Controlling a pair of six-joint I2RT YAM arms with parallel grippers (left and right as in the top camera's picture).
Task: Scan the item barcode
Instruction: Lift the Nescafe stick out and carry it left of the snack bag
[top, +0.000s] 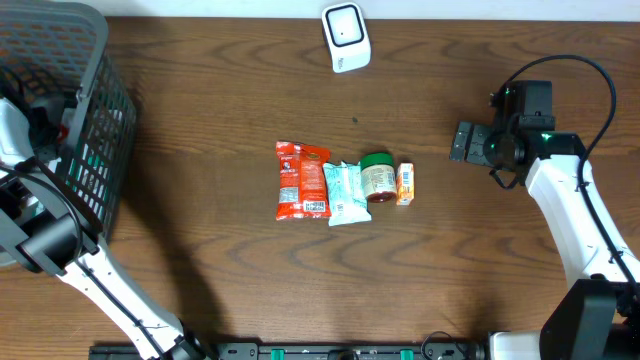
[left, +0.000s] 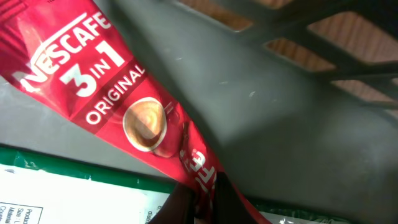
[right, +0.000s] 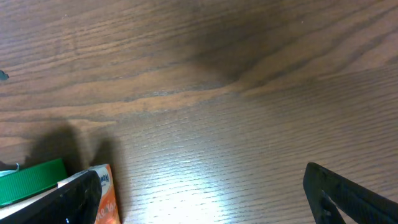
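Close in at the left wrist, the left gripper was seen clamped shut on the lower end of one red Nescafé 3-in-1 sachet, the fingertips mostly cut off by the bottom edge. The sachet was held inside the basket, over its grey floor. Its upper end was cropped at the corner, and only the printed front was shown. Beneath it one green-and-white box was glimpsed, its print too cropped to be read.

At the right wrist, the right gripper was found spread wide with nothing held, its two fingers cropped at the lower corners above the table.

Further out, from overhead, four items were counted side by side at mid-table: one red packet, one pale packet, one green-lidded jar and one small orange box. There the left gripper itself was hidden within the basket. Farthest back, one white scanner was spotted at the table's rear edge.
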